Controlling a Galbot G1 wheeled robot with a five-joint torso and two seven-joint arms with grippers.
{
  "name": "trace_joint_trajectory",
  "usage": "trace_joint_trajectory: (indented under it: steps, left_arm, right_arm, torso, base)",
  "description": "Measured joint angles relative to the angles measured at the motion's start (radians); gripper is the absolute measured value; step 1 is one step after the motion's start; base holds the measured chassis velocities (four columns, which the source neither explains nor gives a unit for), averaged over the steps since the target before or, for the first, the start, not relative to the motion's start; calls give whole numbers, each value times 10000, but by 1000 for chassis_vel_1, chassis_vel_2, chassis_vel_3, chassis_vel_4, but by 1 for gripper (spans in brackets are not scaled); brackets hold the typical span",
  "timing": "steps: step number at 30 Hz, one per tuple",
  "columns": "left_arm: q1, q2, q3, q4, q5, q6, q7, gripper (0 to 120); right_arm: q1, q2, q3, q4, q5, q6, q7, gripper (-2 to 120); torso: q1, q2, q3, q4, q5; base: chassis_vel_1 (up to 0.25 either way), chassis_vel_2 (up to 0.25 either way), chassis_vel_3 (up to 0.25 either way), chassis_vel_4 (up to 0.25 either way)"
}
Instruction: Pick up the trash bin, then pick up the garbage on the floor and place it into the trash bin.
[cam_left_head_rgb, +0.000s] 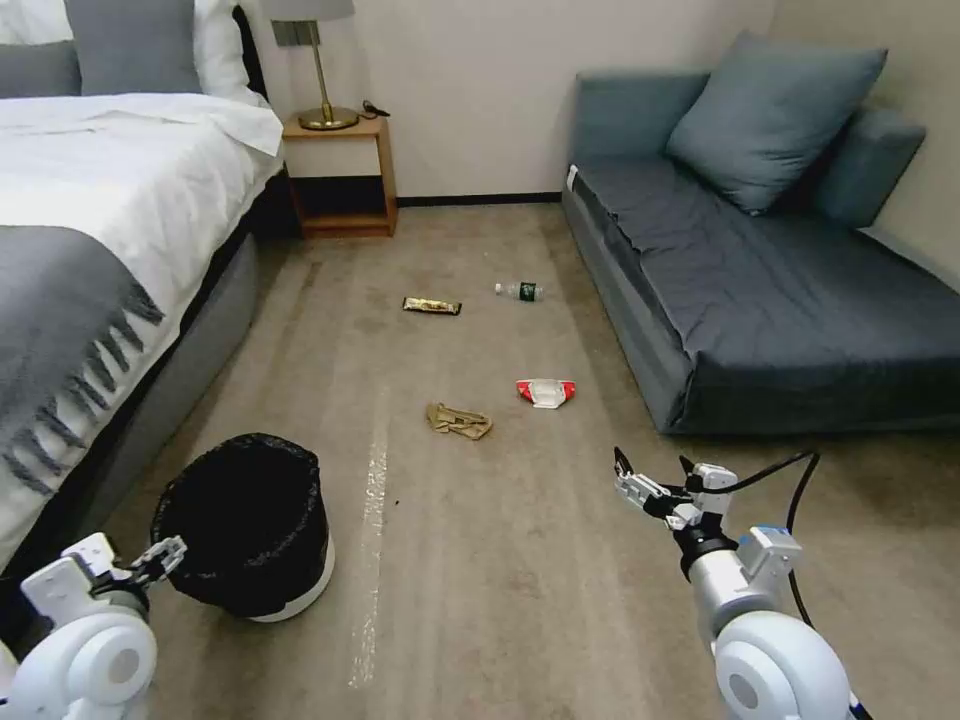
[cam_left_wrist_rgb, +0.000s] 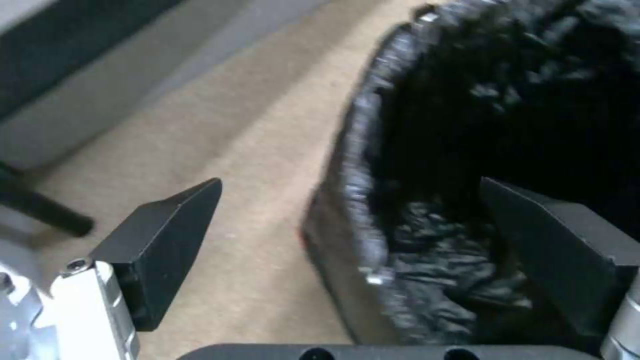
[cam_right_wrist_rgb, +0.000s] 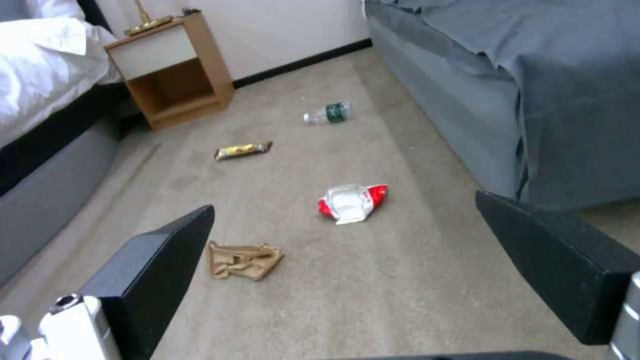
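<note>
1. Left gripper (cam_left_head_rgb: 165, 556) hangs low at the robot's left, just beside the near left rim of the trash bin (cam_left_head_rgb: 250, 520); in the left wrist view its fingers (cam_left_wrist_rgb: 167, 240) stand wide apart, one over bare carpet, the other over the bin's black bag (cam_left_wrist_rgb: 467, 150); nothing is clamped between them.
2. Right gripper (cam_left_head_rgb: 650, 478) is held above the carpet (cam_left_head_rgb: 520, 580) at the robot's right, fingers apart and empty, near the front corner of the sofa (cam_left_head_rgb: 760, 300).
3. Trash bin stands upright on the carpet close to the bed's (cam_left_head_rgb: 100, 250) long side; its white base shows under the bag.
4. Garbage lies mid-floor between bed and sofa: crumpled tan paper (cam_left_head_rgb: 459, 421) nearest the robot; red-and-white packet (cam_left_head_rgb: 545, 392) just beyond, toward the sofa; gold-black wrapper (cam_left_head_rgb: 432, 306) and small bottle (cam_left_head_rgb: 519, 291) farther off, toward the wall.
5. Nightstand (cam_left_head_rgb: 340, 175) with a lamp (cam_left_head_rgb: 320, 70) sits at the far wall beside the bed.
</note>
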Motion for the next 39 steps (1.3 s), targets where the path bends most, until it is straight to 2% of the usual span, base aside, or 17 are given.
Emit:
trace_joint_trajectory:
  steps: [7, 14, 17, 21, 22, 25, 26, 29, 31, 32, 35, 36, 39]
  left_arm:
    - [-344, -77, 76, 131, -244, 278, 24, 98]
    - [-1001, -123, 149, 875, -579, 571, -181, 97]
    - [-1184, -139, 162, 1033, -723, 694, -211, 95]
    - [-1779, -259, 305, 1714, -923, 904, -193, 88]
    - [-1779, -259, 305, 1714, -923, 904, -193, 88]
    - [-2112, -331, 337, 2145, -956, 987, -181, 73]
    - [-2112, -331, 337, 2145, -956, 987, -181, 73]
    - [-2356, -318, 291, 2563, -1288, 969, -189, 61]
    - [-2408, -318, 286, 2677, -1309, 963, -185, 57]
    - [-2437, -329, 284, 2735, -1310, 956, -170, 52]
    - [-2453, -401, 281, 2771, -1264, 892, 16, 39]
    - [-2453, -401, 281, 2771, -1264, 892, 16, 39]
    - [-2429, -436, 261, 2779, -1123, 770, 231, 23]
  right_arm:
    - [35, 8, 11, -8, 29, 0, 35, 100]
    - [77, 1, 117, -87, 76, 3, 137, 100]
    - [106, 14, 117, -89, 88, 2, 184, 100]
    - [179, 83, 48, -89, 118, -70, 265, 100]
    - [179, 83, 48, -89, 118, -70, 265, 100]
    - [201, 93, 40, -89, 166, -129, 361, 100]
    - [201, 93, 40, -89, 166, -129, 361, 100]
    - [229, 82, 40, -92, 285, -172, 410, 100]
    - [260, 85, 33, -92, 326, -207, 419, 100]
    - [295, 89, 26, -92, 347, -224, 424, 100]
    - [349, 100, 19, -123, 388, -250, 440, 100]
    - [349, 100, 19, -123, 388, -250, 440, 100]
    - [361, 97, 11, -150, 401, -253, 451, 100]
  torso:
    - [0, 0, 0, -1, 0]
    - [0, 0, -1, -1, 0]
    - [0, 0, -1, -1, 0]
    - [1, 0, 0, -1, -1]
    - [1, 0, 0, -1, -1]
    - [0, 0, 0, 0, 1]
    - [0, 0, 0, 0, 1]
    - [0, 1, -4, 4, 25]
    - [0, 2, -5, 4, 30]
    - [-1, 3, -6, 5, 31]
    - [-1, 3, -5, 6, 15]
    - [-1, 3, -5, 6, 15]
    - [-1, 3, -4, 5, 7]
  base:
    - [0, 0, 0, 0]
    - [0, 0, 0, 0]
    - [0, 0, 0, 0]
    - [0, 0, 0, 0]
    - [0, 0, 0, 0]
    - [0, 0, 0, 0]
    - [0, 0, 0, 0]
    - [0, 0, 0, 0]
    - [0, 0, 0, 0]
    - [0, 0, 0, 0]
    - [0, 0, 0, 0]
    - [0, 0, 0, 0]
    - [0, 0, 0, 0]
